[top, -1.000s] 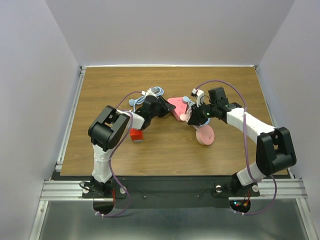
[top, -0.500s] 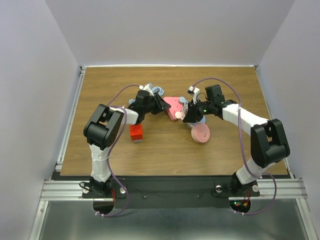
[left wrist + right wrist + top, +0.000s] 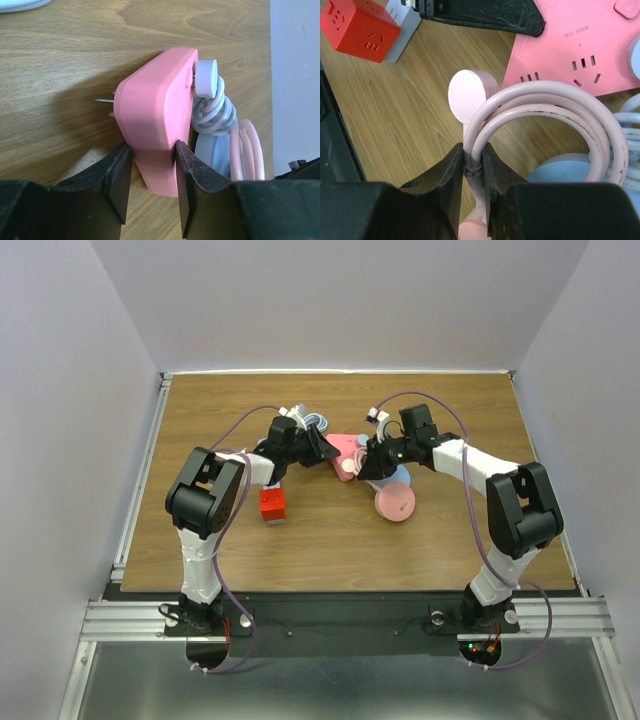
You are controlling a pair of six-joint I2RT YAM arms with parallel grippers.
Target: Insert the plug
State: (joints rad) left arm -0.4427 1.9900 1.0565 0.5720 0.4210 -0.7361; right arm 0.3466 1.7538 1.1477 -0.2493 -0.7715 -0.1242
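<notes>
The left gripper (image 3: 152,157) stands partly open, its two black fingers pressed on either side of the near end of the pink power strip (image 3: 155,107), which it holds up on edge on the wooden table (image 3: 450,540). Two metal prongs (image 3: 104,100) show at the strip's left side; what they belong to cannot be told. A coiled pale cord (image 3: 212,112) lies against the strip's other face.

The right gripper (image 3: 474,152) is closed tight on the looped pink cord (image 3: 545,97). A round pink disc (image 3: 467,92), which looks like the head of the plug, stands just beyond its fingertips. It is close to the strip's socket face but not in any socket. A red cube (image 3: 357,27) sits apart, to the left.
</notes>
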